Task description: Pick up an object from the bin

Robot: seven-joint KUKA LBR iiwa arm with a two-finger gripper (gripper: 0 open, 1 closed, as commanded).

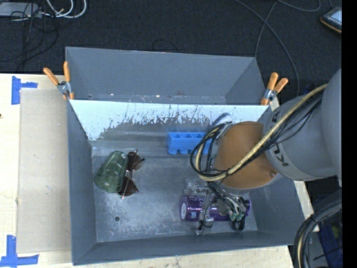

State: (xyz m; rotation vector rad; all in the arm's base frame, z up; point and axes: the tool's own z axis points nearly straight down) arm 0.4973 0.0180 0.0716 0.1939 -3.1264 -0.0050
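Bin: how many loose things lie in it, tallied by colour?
blue block: 1, by the back wall
green translucent lump: 1, on the left
dark brown sunglasses: 1, beside the green one
purple object: 1, under the gripper
Total: 4

Bare bin floor (159, 197) between sunglasses (130, 178) and purple cylinder (193, 209)

Beyond the bin (167, 82) we see a dark, speckled floor (167, 21) like carpet. Behind the bin's far left corner lie looped white cables (64, 1). Behind its far right corner a thin black cable (265, 24) curves across the floor, and further right lies a flat dark device (333, 18). Light brightens the bin's back wall.
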